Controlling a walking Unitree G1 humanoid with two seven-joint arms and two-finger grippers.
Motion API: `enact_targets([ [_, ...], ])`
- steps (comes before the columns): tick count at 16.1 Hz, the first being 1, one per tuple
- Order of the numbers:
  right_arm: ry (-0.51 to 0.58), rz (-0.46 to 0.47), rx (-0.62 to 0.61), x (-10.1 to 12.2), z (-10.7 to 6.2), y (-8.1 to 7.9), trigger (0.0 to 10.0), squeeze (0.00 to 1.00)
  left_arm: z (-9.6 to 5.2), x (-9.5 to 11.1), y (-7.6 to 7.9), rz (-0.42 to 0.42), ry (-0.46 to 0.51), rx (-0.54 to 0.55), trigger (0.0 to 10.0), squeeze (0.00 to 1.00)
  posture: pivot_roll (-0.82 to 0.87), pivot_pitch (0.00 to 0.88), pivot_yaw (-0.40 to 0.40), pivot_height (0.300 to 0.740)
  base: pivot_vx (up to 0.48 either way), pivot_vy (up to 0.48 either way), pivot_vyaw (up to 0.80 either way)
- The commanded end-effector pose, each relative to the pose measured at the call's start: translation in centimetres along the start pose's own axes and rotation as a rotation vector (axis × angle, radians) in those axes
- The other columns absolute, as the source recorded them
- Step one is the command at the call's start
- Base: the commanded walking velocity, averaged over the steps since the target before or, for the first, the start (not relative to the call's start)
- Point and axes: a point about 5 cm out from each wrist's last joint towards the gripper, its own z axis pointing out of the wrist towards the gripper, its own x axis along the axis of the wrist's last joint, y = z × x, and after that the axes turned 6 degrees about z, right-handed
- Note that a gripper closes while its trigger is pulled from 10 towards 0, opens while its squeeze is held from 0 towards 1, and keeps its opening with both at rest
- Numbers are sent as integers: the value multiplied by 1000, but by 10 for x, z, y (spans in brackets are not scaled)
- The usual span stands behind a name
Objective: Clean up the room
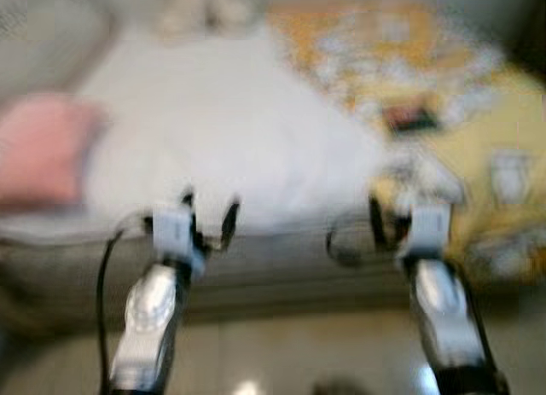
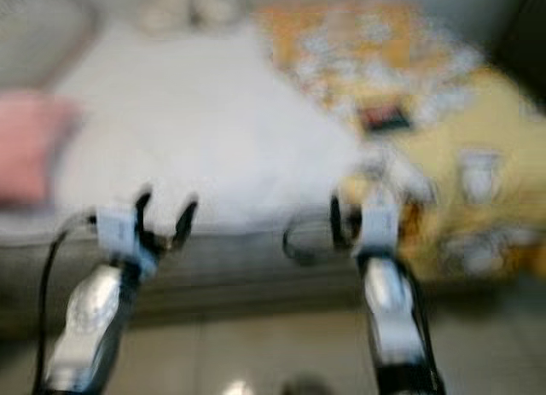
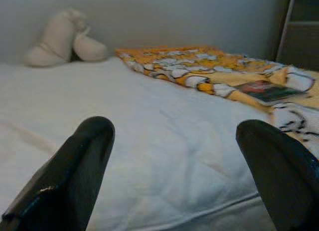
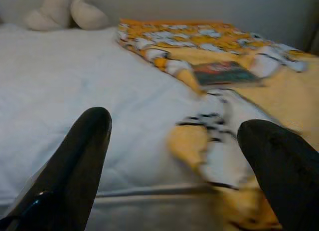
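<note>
A bed with a white sheet (image 1: 222, 122) lies in front of me, blurred in both eye views. A yellow and orange patterned blanket (image 3: 199, 66) is rumpled over its right half, and a dark book (image 4: 224, 72) lies on it. My left gripper (image 1: 209, 209) is open at the bed's near edge, over the white sheet, with nothing between its fingers (image 3: 82, 156). Further right, my right gripper (image 4: 174, 126) is also open and empty. It hovers by the near edge, where the blanket's corner (image 4: 209, 146) hangs over.
A pink pillow (image 1: 43, 148) rests on the bed's left side. A cream plush toy (image 3: 65, 39) sits against the far wall. The bed's grey side (image 1: 281, 267) meets a pale tiled floor (image 1: 281, 352) below my arms. Dark furniture (image 3: 299, 36) stands at the far right.
</note>
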Motion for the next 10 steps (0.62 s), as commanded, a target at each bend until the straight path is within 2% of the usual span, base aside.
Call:
enact_targets([
  [1,21,-4,22,6,5,-4,10000,0,1,0,-1,-7,-4,16,10000,0,-125,0,113,740,251,-405,0],
  [5,6,-21,54,4,7,-7,10000,0,1,-4,6,-36,-19,37,10000,0,-123,0,111,740,281,-385,0],
  [6,10,-18,62,4,6,-8,10000,0,0,-5,6,-43,-23,44,10000,0,-123,0,110,740,296,-375,613],
  [8,22,-1,49,6,5,-5,10000,0,-4,-11,-4,-80,-57,148,10000,0,-124,0,111,740,296,-375,591],
  [10,37,26,20,7,4,1,10000,0,-11,-15,-16,-65,-81,221,10000,0,-124,0,110,740,296,-375,569],
])
